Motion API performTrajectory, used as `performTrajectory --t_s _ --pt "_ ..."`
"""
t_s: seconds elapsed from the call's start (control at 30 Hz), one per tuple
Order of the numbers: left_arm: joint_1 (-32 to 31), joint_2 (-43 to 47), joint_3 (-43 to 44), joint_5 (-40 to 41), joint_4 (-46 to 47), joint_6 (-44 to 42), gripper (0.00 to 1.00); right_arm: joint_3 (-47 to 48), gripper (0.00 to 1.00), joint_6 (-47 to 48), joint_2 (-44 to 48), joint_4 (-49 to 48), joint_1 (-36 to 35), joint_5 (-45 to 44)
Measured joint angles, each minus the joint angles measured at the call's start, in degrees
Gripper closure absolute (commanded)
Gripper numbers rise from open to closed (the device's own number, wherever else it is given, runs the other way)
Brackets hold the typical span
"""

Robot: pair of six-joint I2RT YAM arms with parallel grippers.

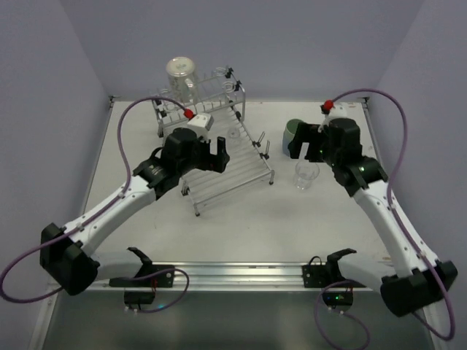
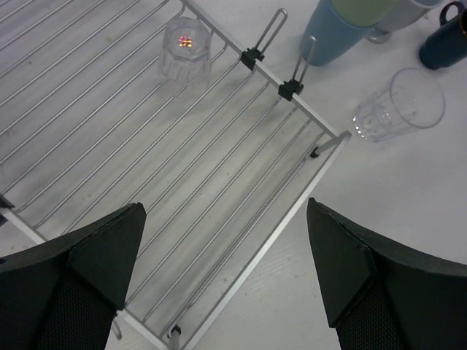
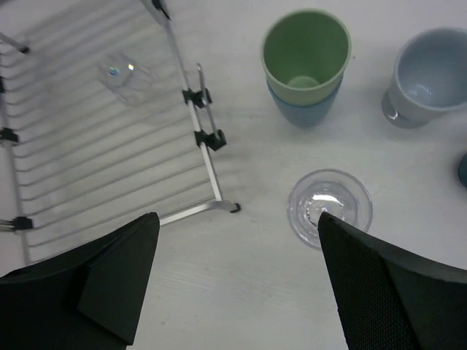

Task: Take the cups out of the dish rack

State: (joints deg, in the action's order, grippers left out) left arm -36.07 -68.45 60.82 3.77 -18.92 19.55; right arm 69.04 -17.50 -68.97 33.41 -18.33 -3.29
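White tabletop (image 1: 241, 233) fills the space between lavender walls. At its left, the left gripper (image 2: 224, 211) hangs wide open and empty over the silver wire dish rack (image 1: 226, 171), a sloping bed of parallel rods. One small clear glass (image 2: 185, 51) stands on the rods. Just right of the rack, a pale green tumbler (image 3: 305, 47) nests inside a light blue tumbler (image 3: 303, 111). Nearer, a second clear glass (image 3: 329, 206) stands upright below the right gripper (image 3: 238, 219), which is spread wide and holds nothing. A pale grey mug (image 3: 427, 76) stands further right.
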Motion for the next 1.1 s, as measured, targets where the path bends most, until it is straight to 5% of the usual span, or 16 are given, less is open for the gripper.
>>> performTrajectory --t_s 0.13,0.33,0.93,1.1 --pt "-0.7 -9.8 0.8 3.3 5.9 1.3 0.00 -10.2 0.06 -3.0 15.8 -8.9 0.0 4.6" --pt "-0.8 -23.5 1.7 9.5 16.2 1.0 0.00 -22.3 0.06 -7.0 25.7 -17.2 0.0 12.3" --pt "-0.8 -50.0 22.4 16.9 27.3 -7.2 0.01 -28.6 0.06 -11.4 28.1 -26.2 -1.0 26.3" --pt "-0.7 -53.0 25.6 17.5 27.6 -8.4 0.21 -28.6 0.06 -11.4 28.1 -26.3 -1.6 27.6"
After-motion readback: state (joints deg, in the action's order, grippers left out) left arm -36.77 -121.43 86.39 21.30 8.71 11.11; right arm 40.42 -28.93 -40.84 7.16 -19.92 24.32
